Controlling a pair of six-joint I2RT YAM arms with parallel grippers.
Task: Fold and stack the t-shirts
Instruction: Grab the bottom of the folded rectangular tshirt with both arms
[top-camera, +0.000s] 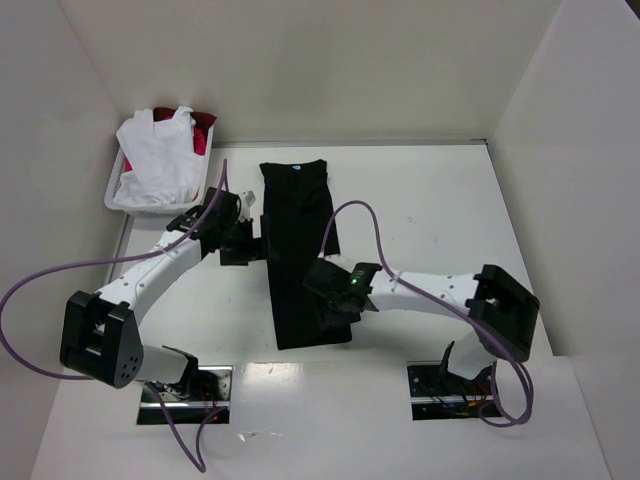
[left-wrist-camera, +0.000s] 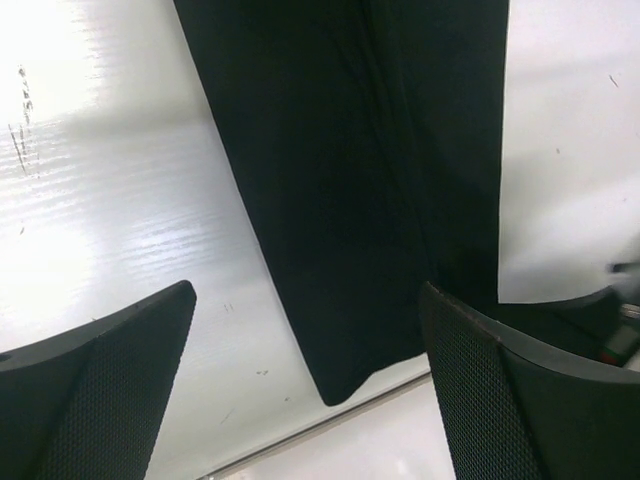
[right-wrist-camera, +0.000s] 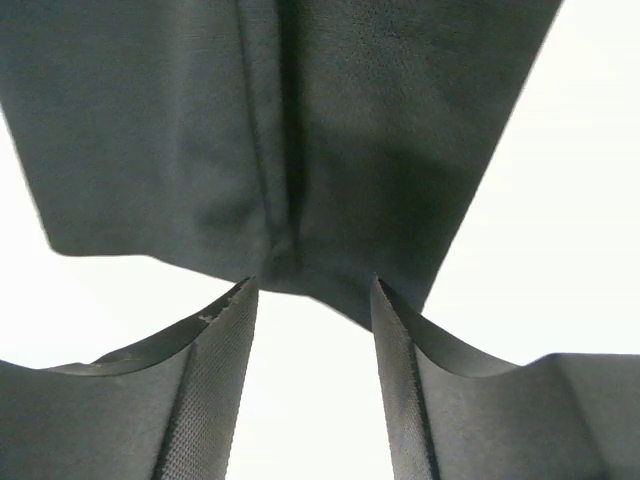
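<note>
- Your work surface: a white table (top-camera: 450, 200), flat and smooth, spanning the whole enclosure.
- Behind it you have a back wall (top-camera: 330, 60), a plain white panel that meets the table's far edge along a thin dark seam.
- At your sides: a left wall (top-camera: 50, 150) and a right wall (top-camera: 580, 150), both bare white panels.
- Lighting you get: even and bright, with a strong glare (left-wrist-camera: 60, 200) on the tabletop in the left wrist view.
- Wear you can note: small dark marks (left-wrist-camera: 20, 130) on the tabletop beside that glare.

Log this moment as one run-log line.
black t-shirt: folded into long strip | left gripper: open, at left edge | right gripper: open, at right edge | white shirt: in basket
</note>
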